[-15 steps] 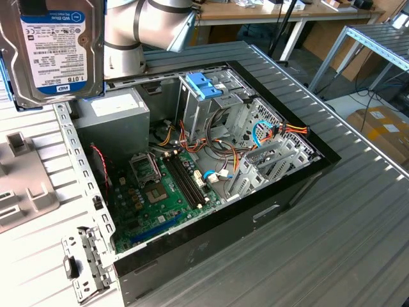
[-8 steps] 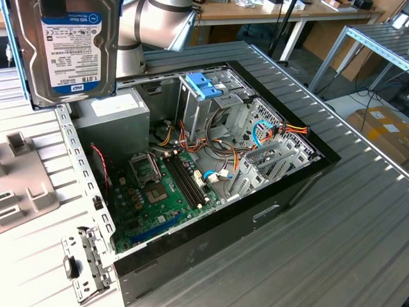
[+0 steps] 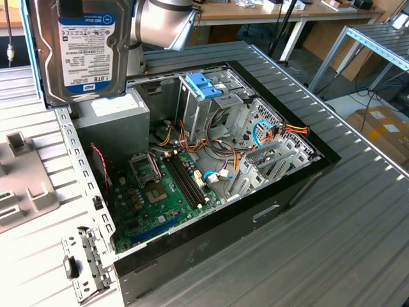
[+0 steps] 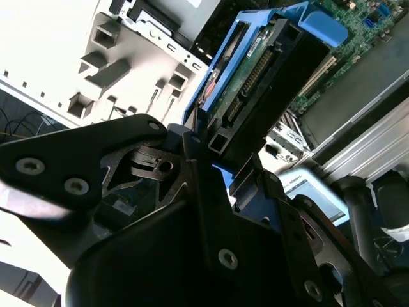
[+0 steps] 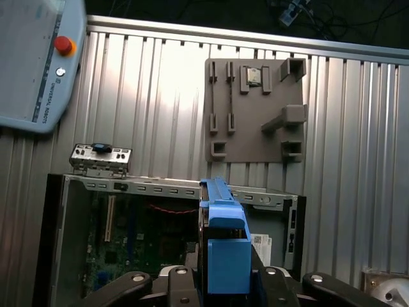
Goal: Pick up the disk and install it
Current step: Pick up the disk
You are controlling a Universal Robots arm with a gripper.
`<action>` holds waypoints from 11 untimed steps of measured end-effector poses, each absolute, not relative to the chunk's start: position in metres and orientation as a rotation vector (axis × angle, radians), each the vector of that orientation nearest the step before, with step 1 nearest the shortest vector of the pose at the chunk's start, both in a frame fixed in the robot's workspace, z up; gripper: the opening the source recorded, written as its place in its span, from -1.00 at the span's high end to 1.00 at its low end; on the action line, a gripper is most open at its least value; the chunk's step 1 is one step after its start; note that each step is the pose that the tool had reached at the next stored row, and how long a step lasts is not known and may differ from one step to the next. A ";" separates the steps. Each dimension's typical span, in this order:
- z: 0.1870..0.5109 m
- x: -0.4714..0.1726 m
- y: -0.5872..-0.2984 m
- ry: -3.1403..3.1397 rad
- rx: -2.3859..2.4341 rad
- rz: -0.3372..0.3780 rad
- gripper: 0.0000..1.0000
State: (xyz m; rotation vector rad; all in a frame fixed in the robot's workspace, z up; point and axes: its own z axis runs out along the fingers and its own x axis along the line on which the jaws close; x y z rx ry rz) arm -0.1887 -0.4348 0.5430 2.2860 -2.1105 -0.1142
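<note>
end effector (image 5: 225, 276) clamped on the disk (image 3: 86, 48), holding it on edge in the air above the open pc case (image 3: 211, 236) on the ribbed metal surface (image 3: 358, 243). label faces the exterior view; blue side rail (image 5: 223, 246) faces the first wrist view.

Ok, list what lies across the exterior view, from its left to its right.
Grey fixture plate → disk, held up → blue-topped drive cage → orange-and-yellow cables → cardboard box.

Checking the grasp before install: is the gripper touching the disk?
Touching. In the second wrist view the gripper clamps the disk by its blue side rails, no gap showing.
</note>
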 end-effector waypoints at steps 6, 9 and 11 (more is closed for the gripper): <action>0.542 -0.176 -0.436 -2.108 2.283 -0.120 0.26; 0.542 -0.170 -0.437 -2.107 2.282 -0.122 0.26; 0.542 -0.165 -0.437 -2.106 2.281 -0.124 0.26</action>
